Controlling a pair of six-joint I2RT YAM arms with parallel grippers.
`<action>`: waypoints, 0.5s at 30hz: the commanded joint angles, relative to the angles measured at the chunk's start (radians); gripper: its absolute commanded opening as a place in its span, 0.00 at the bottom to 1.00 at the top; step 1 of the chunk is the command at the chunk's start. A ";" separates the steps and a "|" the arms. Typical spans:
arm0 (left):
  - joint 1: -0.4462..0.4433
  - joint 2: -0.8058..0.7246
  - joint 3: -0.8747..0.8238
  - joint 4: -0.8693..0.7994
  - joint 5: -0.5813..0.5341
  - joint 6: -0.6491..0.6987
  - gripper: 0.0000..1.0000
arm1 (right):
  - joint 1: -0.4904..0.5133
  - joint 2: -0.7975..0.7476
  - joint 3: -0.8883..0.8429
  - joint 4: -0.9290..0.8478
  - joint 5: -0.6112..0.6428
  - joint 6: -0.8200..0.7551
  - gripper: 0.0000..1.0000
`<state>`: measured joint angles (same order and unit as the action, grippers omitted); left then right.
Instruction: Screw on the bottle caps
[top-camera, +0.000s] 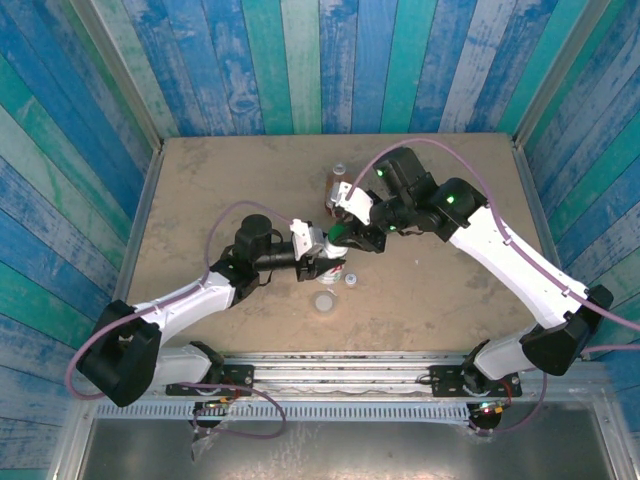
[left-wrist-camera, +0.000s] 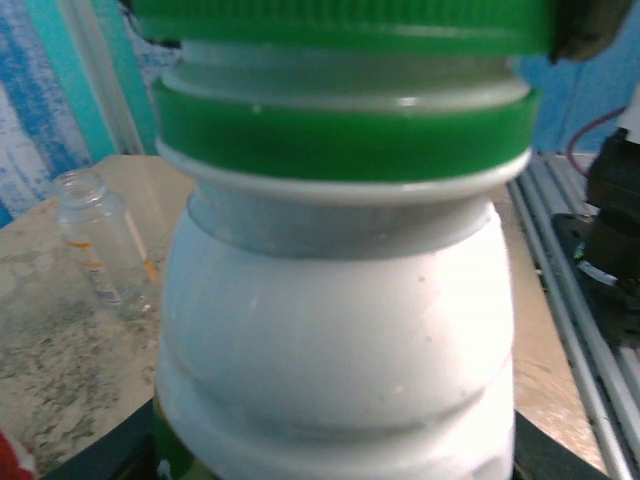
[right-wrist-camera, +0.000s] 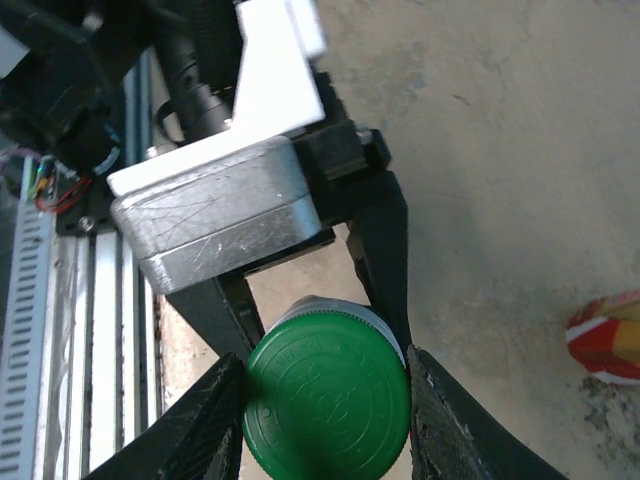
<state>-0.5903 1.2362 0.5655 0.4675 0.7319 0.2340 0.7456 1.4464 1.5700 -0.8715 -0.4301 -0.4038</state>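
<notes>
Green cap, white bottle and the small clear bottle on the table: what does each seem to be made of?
The green cap looks like moulded plastic, semi-gloss, with embossed rings on top. The white bottle: opaque plastic, smooth, soft highlights, moulded ridges. The small clear bottle: transparent and glossy; plastic or glass, the blur leaves it open.
</notes>
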 joint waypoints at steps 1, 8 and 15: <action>0.004 -0.023 0.026 0.131 -0.162 -0.052 0.55 | 0.007 -0.001 -0.028 -0.038 0.137 0.216 0.37; 0.004 0.026 0.057 0.139 -0.288 -0.054 0.54 | 0.072 0.012 -0.034 -0.029 0.387 0.730 0.29; 0.004 0.063 0.067 0.118 -0.298 -0.027 0.55 | 0.125 0.060 0.014 -0.079 0.514 0.937 0.29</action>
<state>-0.6014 1.2808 0.5823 0.4934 0.5133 0.2127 0.8597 1.4769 1.5719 -0.7998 0.0132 0.3668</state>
